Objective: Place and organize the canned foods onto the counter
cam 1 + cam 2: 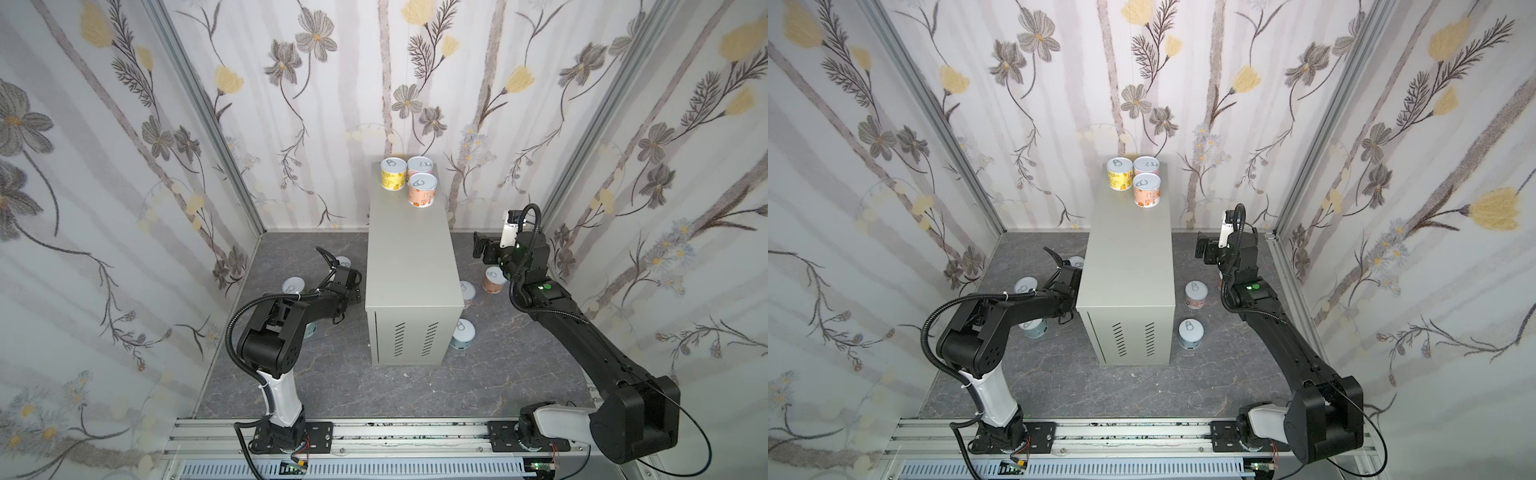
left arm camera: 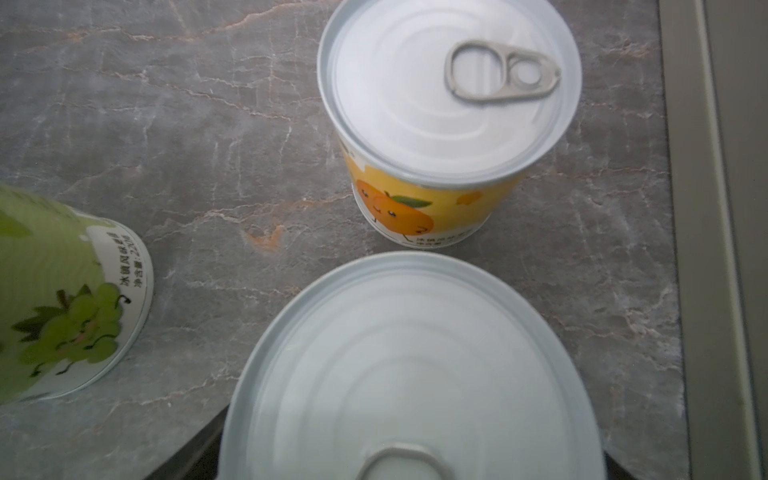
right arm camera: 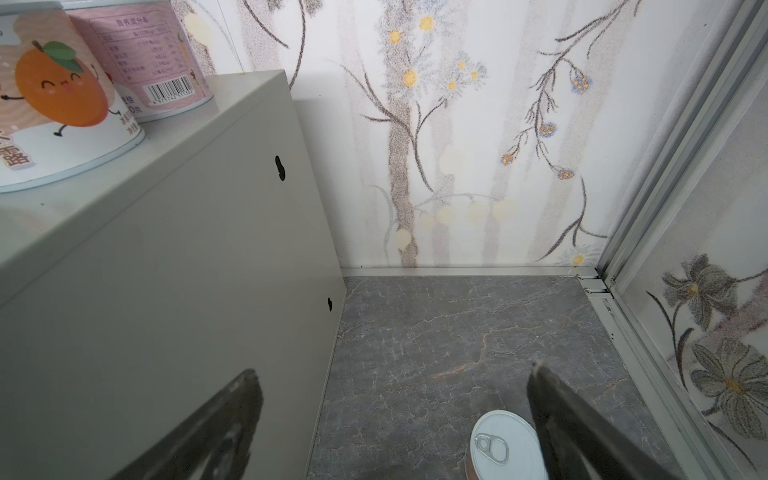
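The counter (image 1: 409, 266) stands mid-floor with three cans at its far end: yellow (image 1: 393, 173), pink (image 1: 420, 166) and orange (image 1: 423, 189). My left gripper (image 1: 350, 277) is low beside the counter's left side. In the left wrist view a can's silver lid (image 2: 411, 365) fills the space between the jaws and hides them. A yellow-orange can (image 2: 449, 104) stands just beyond it and a green can (image 2: 62, 291) off to one side. My right gripper (image 3: 395, 395) hangs open and empty beside the counter's right side, above a floor can (image 3: 505, 444).
More cans stand on the dark marbled floor: a pale one (image 1: 309, 330) under my left forearm, and a pink (image 1: 467, 293), an orange (image 1: 494, 280) and a light blue one (image 1: 461, 334) right of the counter. Flowered walls (image 1: 124, 166) close in three sides.
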{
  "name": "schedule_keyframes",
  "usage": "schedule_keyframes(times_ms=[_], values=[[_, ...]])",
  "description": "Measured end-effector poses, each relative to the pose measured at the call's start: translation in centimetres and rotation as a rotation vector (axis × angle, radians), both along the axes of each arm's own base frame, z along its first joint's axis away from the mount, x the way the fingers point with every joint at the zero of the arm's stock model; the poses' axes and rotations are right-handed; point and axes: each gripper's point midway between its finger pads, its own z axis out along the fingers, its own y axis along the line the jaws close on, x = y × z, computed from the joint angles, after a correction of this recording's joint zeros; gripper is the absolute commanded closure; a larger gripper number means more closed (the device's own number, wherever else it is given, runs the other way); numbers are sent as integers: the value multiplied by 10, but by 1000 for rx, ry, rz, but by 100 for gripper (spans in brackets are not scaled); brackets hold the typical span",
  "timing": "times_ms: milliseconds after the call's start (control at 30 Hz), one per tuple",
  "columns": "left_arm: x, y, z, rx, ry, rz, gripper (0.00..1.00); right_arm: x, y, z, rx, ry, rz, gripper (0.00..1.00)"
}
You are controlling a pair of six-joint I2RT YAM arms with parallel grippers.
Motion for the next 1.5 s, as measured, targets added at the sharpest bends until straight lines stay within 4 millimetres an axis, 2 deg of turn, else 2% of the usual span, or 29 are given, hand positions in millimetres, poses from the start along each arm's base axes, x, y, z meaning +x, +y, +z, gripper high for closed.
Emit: schedule_keyframes(times_ms=[300, 500, 633, 733, 933, 1067, 1100, 1167, 1233, 1400, 1500], values=[[0, 4, -2, -2, 14, 16, 27, 1, 3, 0, 6, 3, 24, 0], [-3, 6, 0, -4, 23, 24, 30, -7, 4, 14, 17, -30, 44, 0], [-13, 12, 8, -1, 33, 29, 33, -13, 6, 27, 20, -60, 73, 0], [-18, 14, 24, -6, 14, 29, 34, -16, 5, 35, 15, -79, 74, 0], [-25, 17, 84, -8, -81, -6, 34, -25, 4, 52, 5, -116, 85, 0], [-33, 19, 152, -8, -197, -44, 34, -30, 11, 79, -16, -156, 135, 0], [-34, 19, 164, -6, -219, -54, 34, -31, 13, 86, -21, -168, 145, 0], [-38, 18, 205, -2, -293, -91, 35, -35, 19, 105, -33, -200, 190, 0], [-38, 15, 238, 3, -349, -132, 35, -38, 26, 121, -41, -228, 236, 0], [-41, -1, 323, -6, -473, -266, 35, -46, 48, 142, -57, -248, 375, 0], [-39, -14, 360, -18, -531, -345, 35, -50, 62, 152, -55, -257, 458, 0]])
